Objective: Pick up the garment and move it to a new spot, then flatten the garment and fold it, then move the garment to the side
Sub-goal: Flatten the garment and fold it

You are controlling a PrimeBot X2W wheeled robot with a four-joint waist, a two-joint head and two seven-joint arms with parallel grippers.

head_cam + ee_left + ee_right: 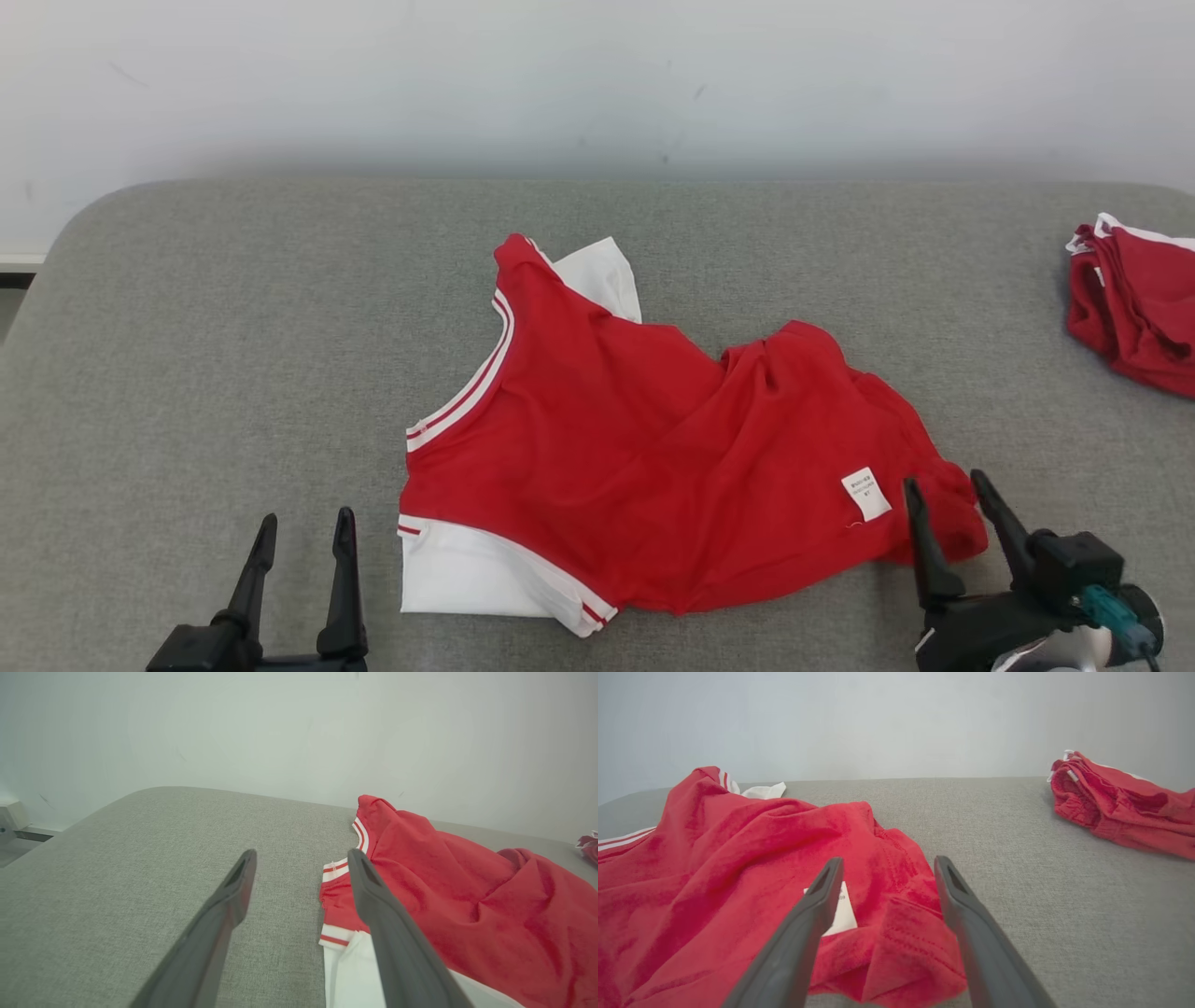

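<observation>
**Head view.** The shirt (653, 448) lies rumpled on the grey surface (233, 355), with its long axis running across the robot's front. The collar and white sleeves are toward the left gripper (307, 515), and the hem and label (866, 493) are toward the right gripper (944, 479). The left gripper's jaws are spread wide and empty, and the near sleeve is just to its right, not touching. The right gripper is also spread wide, with its fingers over the hem corner and the label just to its left. I judge the right arm to be the nearer one. A second red garment (1134, 299) lies well apart, ahead of the right gripper and to its right.

**Left wrist view.** The left gripper (302, 853) is wide open above bare grey surface (117, 882). The shirt (467, 896) begins at the right-hand finger and spreads away to the right. The striped sleeve cuff and collar edge show just beside that finger. Nothing lies between the jaws.

**Right wrist view.** The right gripper (888, 859) is wide open and clamps nothing. The shirt (738, 858) fills the space ahead and to the left. A folded hem corner sits low between the two fingers, and the label (845, 914) shows beside the left-hand finger. The other garment (1120, 807) lies far ahead to the right.

To flatten the shirt, each arm would likely take its own end and pull along that left–right axis.
</observation>
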